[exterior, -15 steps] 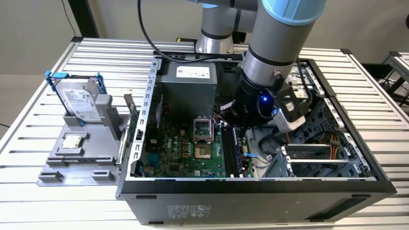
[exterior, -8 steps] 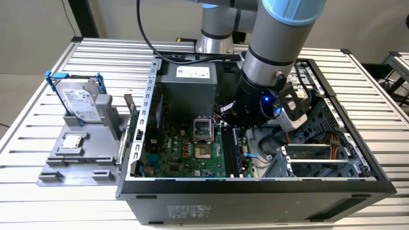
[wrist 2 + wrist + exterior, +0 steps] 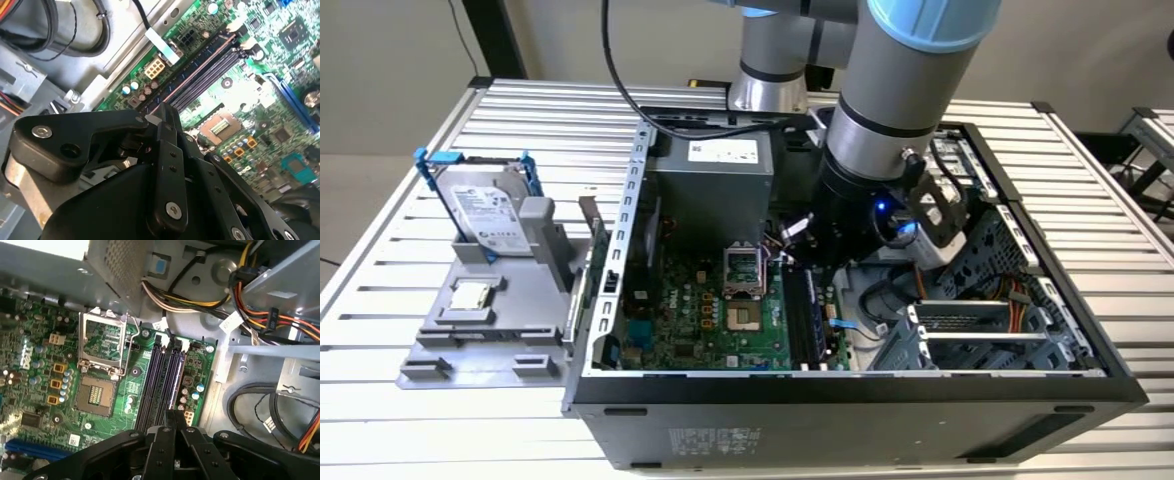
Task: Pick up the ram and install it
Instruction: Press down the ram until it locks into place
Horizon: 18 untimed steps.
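The arm reaches steeply down into the open computer case (image 3: pixel 640 200), its gripper (image 3: pixel 170 422) low over the motherboard's memory slots (image 3: pixel 162 382). The fingers (image 3: pixel 167 125) sit pressed together; whether they pinch the ram cannot be told.

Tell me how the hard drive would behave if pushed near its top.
The hard drive stands upright on its narrow edge in the gray holder, so it would probably rock or tip. Its metal casing looks rigid and is likely heavy for its size.
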Available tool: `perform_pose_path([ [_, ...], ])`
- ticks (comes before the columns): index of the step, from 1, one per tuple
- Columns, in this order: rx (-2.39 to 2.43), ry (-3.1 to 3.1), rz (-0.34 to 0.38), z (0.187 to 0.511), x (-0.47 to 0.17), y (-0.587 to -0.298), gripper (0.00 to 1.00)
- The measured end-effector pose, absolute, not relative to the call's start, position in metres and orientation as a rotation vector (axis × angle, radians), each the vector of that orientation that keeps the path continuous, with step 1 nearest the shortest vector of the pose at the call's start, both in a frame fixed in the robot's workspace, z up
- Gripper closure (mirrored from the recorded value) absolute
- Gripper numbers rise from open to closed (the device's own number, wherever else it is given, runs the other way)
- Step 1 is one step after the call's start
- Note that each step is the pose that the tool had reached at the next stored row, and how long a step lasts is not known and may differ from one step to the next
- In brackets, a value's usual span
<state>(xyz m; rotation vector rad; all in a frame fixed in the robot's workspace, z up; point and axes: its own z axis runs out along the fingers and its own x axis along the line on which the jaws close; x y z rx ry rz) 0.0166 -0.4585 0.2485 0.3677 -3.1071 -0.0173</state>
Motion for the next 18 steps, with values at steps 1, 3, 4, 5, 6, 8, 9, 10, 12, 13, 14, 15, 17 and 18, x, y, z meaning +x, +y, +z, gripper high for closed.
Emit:
perform_pose_path([
  [1,0.389,-3.105,-0.017,0.2485,0.0166,-0.4585,1.00],
  [3,0.431,-3.099,-0.017,0.2485,0.0166,-0.4586,1.00],
  [4,0.453,-3.096,-0.017,0.2485,0.0166,-0.4586,1.00],
  [5,0.476,-3.092,-0.017,0.2485,0.0166,-0.4586,1.00],
  [6,0.498,-3.088,-0.017,0.2485,0.0167,-0.4585,1.00],
  [8,0.546,-3.080,-0.016,0.2485,0.0167,-0.4586,1.00],
  [9,0.570,-3.076,-0.016,0.2485,0.0167,-0.4585,1.00],
  [10,0.594,-3.071,-0.016,0.2485,0.0167,-0.4585,1.00],
  [12,0.641,-3.062,-0.015,0.2485,0.0167,-0.4586,1.00],
  [13,0.663,-3.057,-0.015,0.2485,0.0166,-0.4585,1.00],
  [14,0.684,-3.052,-0.015,0.2485,0.0167,-0.4585,1.00],
  [15,0.703,-3.048,-0.015,0.2485,0.0166,-0.4586,1.00],
  [17,0.736,-3.040,-0.015,0.2485,0.0166,-0.4585,1.00],
  [18,0.751,-3.036,-0.015,0.2485,0.0166,-0.4585,1.00],
])
